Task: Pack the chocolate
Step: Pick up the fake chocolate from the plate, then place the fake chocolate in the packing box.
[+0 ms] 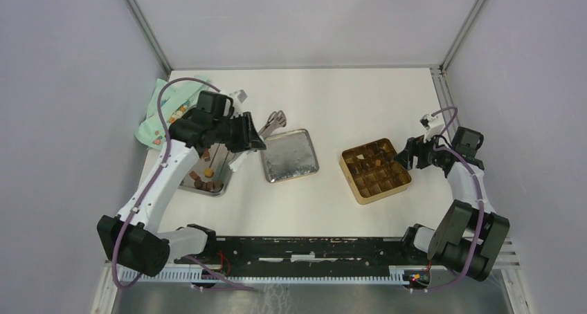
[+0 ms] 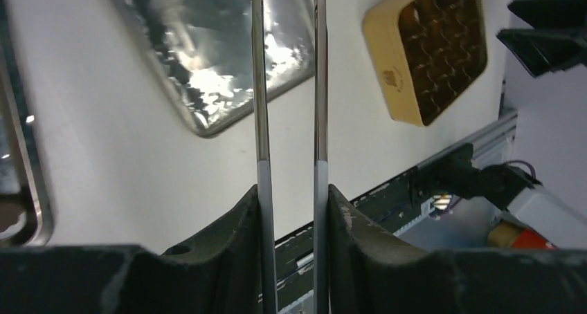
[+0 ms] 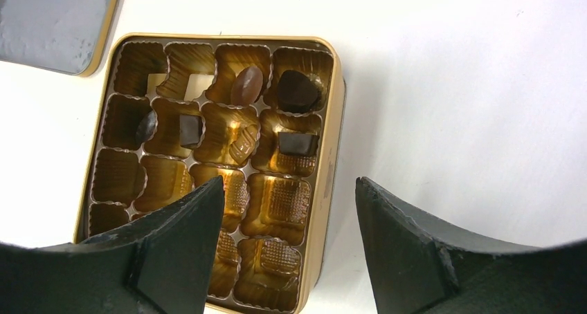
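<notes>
While the left gripper (image 2: 291,203) is clamping tweezers (image 2: 260,86), tips hidden, several chocolates (image 3: 297,91) are occupying the half-empty tin (image 3: 335,120).

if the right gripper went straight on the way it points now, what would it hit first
Probably the gold tin, at the empty cups near its rim, framed between the fingers of the open right gripper. Depth is unclear, though.

We read no legible text, numbers or brand names in any view. Only candidate: a small dark emblem (image 2: 392,77) on the pale side wall of the gold tin (image 2: 378,41), seen in the left wrist view. It's too blurred, so we can't tell whether it's letters or just a logo.
</notes>
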`<state>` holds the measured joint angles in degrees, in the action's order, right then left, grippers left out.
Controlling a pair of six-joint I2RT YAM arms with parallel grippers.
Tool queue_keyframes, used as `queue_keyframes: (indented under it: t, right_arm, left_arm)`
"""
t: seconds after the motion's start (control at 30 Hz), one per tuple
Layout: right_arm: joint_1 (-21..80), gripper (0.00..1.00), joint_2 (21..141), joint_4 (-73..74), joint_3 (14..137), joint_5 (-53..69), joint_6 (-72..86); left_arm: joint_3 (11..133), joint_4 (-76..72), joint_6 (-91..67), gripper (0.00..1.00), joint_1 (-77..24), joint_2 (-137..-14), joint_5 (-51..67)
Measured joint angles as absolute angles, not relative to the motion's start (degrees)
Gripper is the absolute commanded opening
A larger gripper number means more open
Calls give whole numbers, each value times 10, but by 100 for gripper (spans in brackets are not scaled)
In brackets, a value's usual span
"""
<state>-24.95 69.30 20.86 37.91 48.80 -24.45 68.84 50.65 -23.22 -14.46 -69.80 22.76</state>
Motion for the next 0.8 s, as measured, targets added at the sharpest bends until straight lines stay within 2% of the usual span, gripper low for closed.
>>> queue_keyframes:
  t: [0.33,0.8]
  right_arm:
    - [-249,76,693,230,396,467,-247]
    - [-256,77,674,196,383,386,-199]
  left_arm:
    - [684,399,-276,2,-367,-730,262]
    - [745,389,-276,2,-526,-857,234]
